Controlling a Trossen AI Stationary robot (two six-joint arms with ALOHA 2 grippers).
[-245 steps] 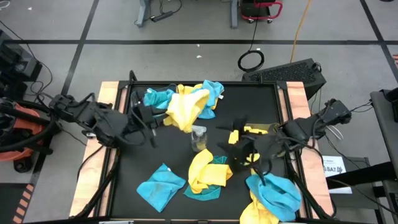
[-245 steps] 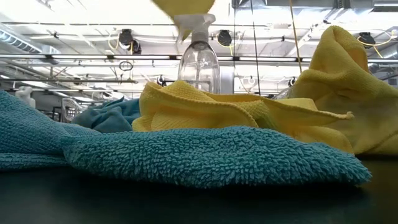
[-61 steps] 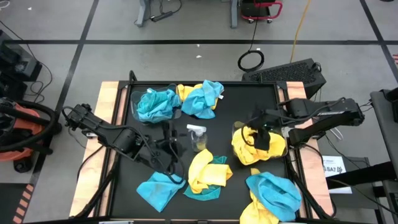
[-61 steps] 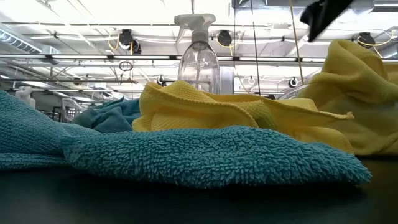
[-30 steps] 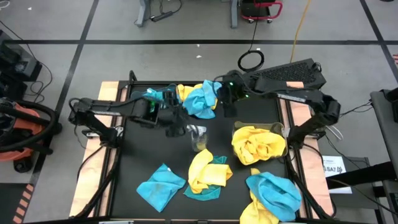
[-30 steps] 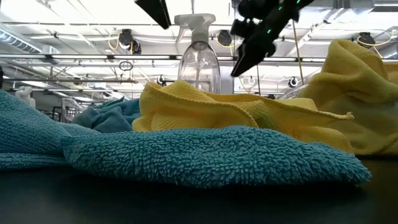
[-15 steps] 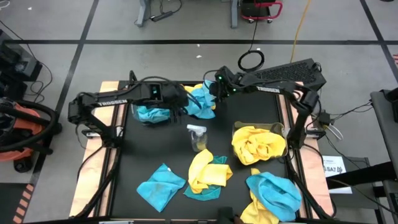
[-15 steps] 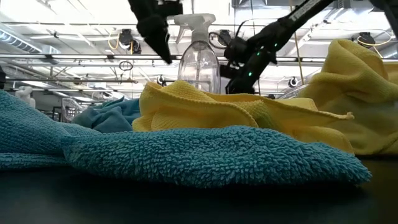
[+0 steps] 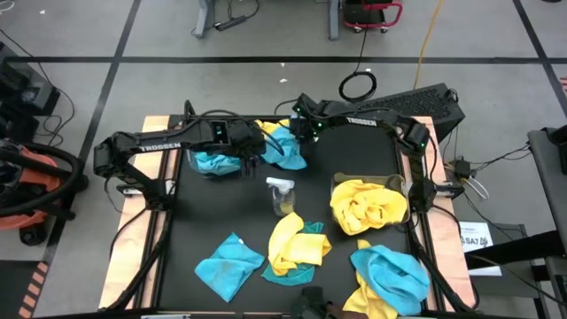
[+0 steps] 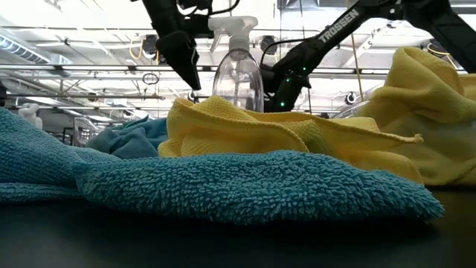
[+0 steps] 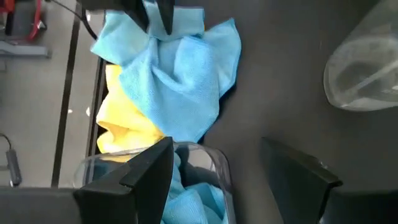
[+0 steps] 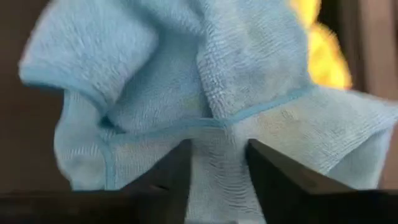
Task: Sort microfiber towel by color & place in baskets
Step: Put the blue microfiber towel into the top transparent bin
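Note:
A blue microfiber towel [image 9: 288, 149] lies at the far middle, partly on a yellow towel [image 9: 266, 131]. My right gripper [image 9: 299, 131] is down on its far part, closing on it. My left gripper [image 11: 217, 180] hangs open over the corner of the left basket [image 9: 215, 161], touching nothing. That clear basket holds blue towels; the right basket [image 9: 368, 202] holds yellow ones. More blue towels [image 9: 230, 264] and yellow towels [image 9: 292, 244] lie loose on the near half. My right gripper is closing on a raised fold of the blue towel [image 12: 217, 146] between its two fingers, near the towel's far edge [image 11: 177, 37]. The fingers come from above, slanting in from the far right. The rest of the towel lies spread on the table and on the yellow towel.
A clear spray bottle [image 9: 283, 195] stands upright mid-table, near my left gripper. A blue towel [image 9: 390, 270] on a yellow one fills the near right corner. Wooden rails [image 9: 152, 133] edge the black table top. Bare black surface lies between the bottle and the left rail.
My right gripper has gone toward the table's far left and come down onto the blue towel. My left gripper has come down over the left basket's corner. The near towels have stayed in place.

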